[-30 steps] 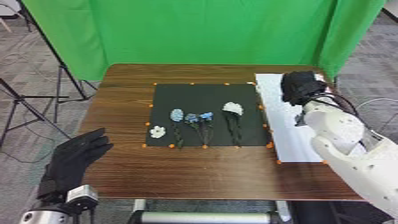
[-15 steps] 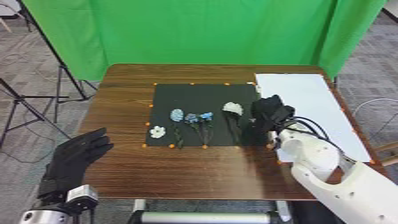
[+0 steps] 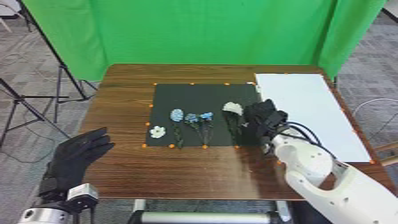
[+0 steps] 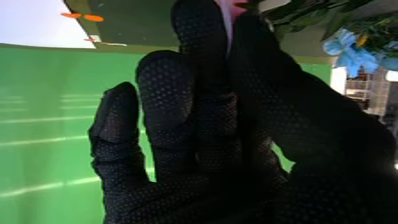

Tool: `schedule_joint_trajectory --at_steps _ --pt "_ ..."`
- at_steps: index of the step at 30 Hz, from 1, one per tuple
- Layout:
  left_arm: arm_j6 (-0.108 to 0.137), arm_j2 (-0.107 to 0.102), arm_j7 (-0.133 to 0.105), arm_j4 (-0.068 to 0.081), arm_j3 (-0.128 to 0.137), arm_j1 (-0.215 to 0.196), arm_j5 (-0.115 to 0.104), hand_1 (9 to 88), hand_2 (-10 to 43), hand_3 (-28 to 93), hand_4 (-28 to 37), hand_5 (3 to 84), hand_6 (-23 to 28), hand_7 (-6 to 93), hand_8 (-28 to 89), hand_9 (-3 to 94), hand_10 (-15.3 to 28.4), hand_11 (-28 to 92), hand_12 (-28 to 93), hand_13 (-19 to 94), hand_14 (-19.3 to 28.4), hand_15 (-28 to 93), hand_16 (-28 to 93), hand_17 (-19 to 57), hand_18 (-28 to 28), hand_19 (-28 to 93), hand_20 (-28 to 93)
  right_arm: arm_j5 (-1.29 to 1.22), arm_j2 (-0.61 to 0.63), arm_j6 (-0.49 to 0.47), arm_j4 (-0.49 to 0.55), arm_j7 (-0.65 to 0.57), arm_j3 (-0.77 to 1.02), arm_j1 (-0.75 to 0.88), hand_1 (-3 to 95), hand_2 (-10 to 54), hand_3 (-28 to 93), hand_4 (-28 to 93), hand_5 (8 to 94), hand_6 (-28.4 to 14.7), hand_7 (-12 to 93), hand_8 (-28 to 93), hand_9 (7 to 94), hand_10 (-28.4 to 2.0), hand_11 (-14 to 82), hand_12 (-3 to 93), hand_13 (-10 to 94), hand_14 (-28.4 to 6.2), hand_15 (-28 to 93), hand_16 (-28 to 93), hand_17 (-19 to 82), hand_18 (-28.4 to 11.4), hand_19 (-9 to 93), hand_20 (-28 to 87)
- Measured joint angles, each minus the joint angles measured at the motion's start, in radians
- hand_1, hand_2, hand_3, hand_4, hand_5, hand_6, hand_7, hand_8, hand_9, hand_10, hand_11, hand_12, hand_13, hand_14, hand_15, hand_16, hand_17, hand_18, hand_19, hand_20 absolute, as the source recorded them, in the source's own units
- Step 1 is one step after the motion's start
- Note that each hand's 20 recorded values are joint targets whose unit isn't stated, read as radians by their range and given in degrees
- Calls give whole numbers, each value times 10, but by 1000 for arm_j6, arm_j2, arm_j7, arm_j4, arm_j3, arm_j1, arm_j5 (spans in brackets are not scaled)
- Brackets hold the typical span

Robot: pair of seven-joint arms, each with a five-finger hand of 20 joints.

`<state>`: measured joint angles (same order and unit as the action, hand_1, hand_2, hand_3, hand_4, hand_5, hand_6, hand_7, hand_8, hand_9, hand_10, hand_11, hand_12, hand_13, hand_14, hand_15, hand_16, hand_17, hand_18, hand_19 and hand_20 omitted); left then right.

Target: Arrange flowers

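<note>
"How does the right robot hand stand?"

"Its fingers are close to straight, with the thumb drawn near them. A pale pink sliver shows between; I cannot tell whether it is pinched or just lies behind."

"And the nearest flower?"

"The white flower lies just beside that hand, on the black mat, its dark stem running toward the robot."

"Heavy?"

"Hardly, I'd judge. Light enough to skid if nudged, with a soft head that could crush or shed petals."

"So where would you hold it?"

"By the stem, a little below the head. It's thin and probably bendy, so a low grip might let the bloom droop or swing. Even dotted glove tips could slip too: firm on the stem, gentle near the petals."

"Farther out?"

"The blue flowers lie beyond it, then a small white bloom, which wants a lighter pinch. The left robot hand is relaxed, fingers together, well apart, by the bench."
</note>
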<state>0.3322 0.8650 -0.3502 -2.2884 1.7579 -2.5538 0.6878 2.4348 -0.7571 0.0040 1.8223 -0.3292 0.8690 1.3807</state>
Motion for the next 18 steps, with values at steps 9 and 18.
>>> schedule_joint_trajectory --at_steps 9,18 --pt "2 -17 -1 0 -1 1 -6 277 56 833 -125 465 141 147 -88 394 224 370 91 291 284 609 -133 -97 213 562 122 -13 1 10 1 -25 -5 7 471 -95 800 -283 664 -12 266 -42 781 -85 165 337 593 -61 687 316 213 -238 824 412" --pt "2 -16 -3 0 -1 1 -5 277 55 833 -122 465 141 148 -88 394 224 371 91 291 284 610 -133 -97 213 562 121 -23 1 16 11 -42 -5 13 441 -95 822 -283 652 -15 240 -97 743 -101 236 295 583 -77 705 298 204 -248 821 423"
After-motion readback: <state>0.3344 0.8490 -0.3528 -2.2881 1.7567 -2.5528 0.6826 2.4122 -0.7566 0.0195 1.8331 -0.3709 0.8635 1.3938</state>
